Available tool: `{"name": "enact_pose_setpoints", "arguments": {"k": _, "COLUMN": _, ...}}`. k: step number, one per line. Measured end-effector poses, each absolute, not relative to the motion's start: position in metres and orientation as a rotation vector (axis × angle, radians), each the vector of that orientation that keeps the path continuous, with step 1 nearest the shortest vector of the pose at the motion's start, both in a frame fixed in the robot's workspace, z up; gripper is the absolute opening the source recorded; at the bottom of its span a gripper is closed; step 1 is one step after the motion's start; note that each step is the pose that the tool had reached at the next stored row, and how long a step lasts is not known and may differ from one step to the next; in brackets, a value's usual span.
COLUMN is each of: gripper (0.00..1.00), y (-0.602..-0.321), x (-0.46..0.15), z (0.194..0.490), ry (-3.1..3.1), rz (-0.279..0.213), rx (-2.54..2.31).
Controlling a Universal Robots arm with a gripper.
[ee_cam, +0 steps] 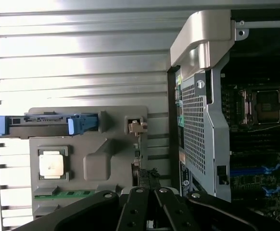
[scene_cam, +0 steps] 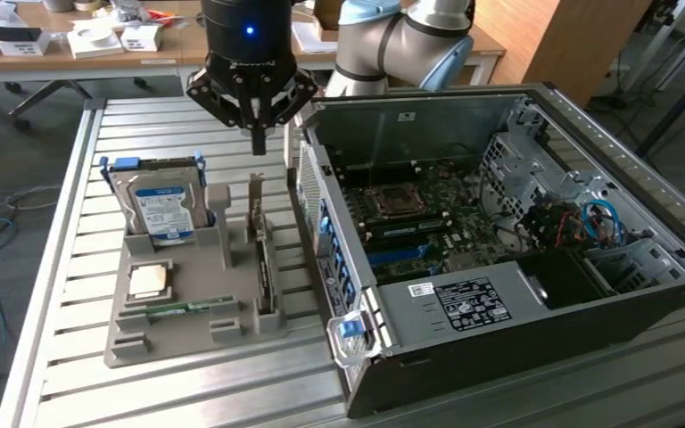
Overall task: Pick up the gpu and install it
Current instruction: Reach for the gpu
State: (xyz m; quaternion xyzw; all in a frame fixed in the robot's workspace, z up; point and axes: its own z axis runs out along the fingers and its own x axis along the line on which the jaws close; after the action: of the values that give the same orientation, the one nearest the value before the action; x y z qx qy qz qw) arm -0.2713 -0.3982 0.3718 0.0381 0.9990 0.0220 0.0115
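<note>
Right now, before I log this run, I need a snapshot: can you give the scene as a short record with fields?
gripper: shut, empty, hovering over the gpu's far end
gpu: standing on edge in the grey holder, not gripped
hard drive: upright in the same holder, to the exterior view's left of the gpu
computer case: open, to the exterior view's right of the holder
task state: gpu not yet picked up
</note>
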Motion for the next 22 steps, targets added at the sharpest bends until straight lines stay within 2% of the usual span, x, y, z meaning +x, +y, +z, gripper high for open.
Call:
{"name": "enact_pose_setpoints", "arguments": {"k": 10, "gripper": 0.11, "y": -0.399, "x": -0.273, "z": 0.372, "ry": 3.116, "rz": 0.069, "rx": 0.119}}
{"name": "enact_pose_setpoints", "arguments": {"k": 22, "gripper": 0.11, "y": -0.423, "x": -0.274, "z": 0.372, "ry": 3.116, "rz": 0.069, "rx": 0.119}}
